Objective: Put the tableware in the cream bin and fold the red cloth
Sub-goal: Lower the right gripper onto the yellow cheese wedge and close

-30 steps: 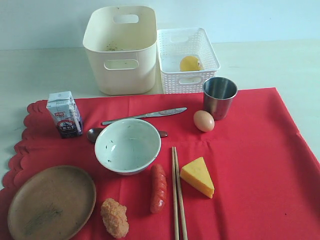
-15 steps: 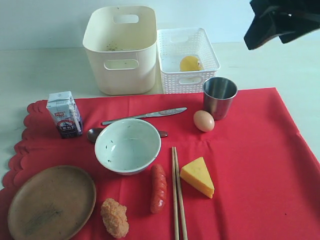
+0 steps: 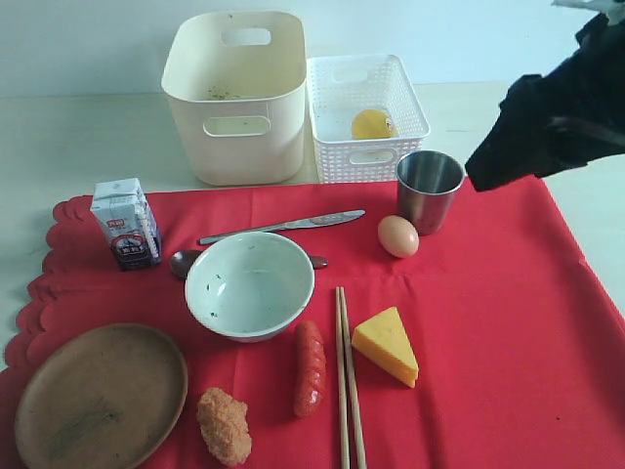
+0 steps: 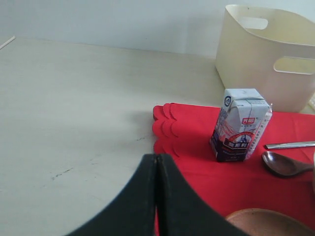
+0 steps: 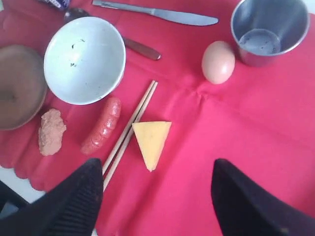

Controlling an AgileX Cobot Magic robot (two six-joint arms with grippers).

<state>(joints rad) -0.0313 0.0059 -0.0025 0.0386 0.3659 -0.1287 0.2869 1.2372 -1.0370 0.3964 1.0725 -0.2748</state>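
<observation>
Since every piece of tableware lies out on the red cloth and the cream bin holds none of it, the job looks barely begun. The right arm reaching in from 2 o'clock of the exterior view suggests the cheese wedge is the first pick.

The right fingers stand wide apart and hold nothing. The left fingers are pressed together, empty, low over the tabletop by the cloth's scalloped edge.

To do the pick well, the right fingers should span the wedge's sides and close squarely so the cheese does not slip. The egg, just beside the cup at 7 o'clock, is best left unnudged. The lift should clear the chopsticks, which lie just beside the wedge, before carrying.

In the exterior view the cup stands near the arm's dark tip, at roughly 9 o'clock of it and apart from it. The right wrist view shows the cup well outside the gap between the fingers — the cheese wedge and bare cloth lie there instead — so they need to come down over the wedge. Their height above it I cannot tell.
</observation>
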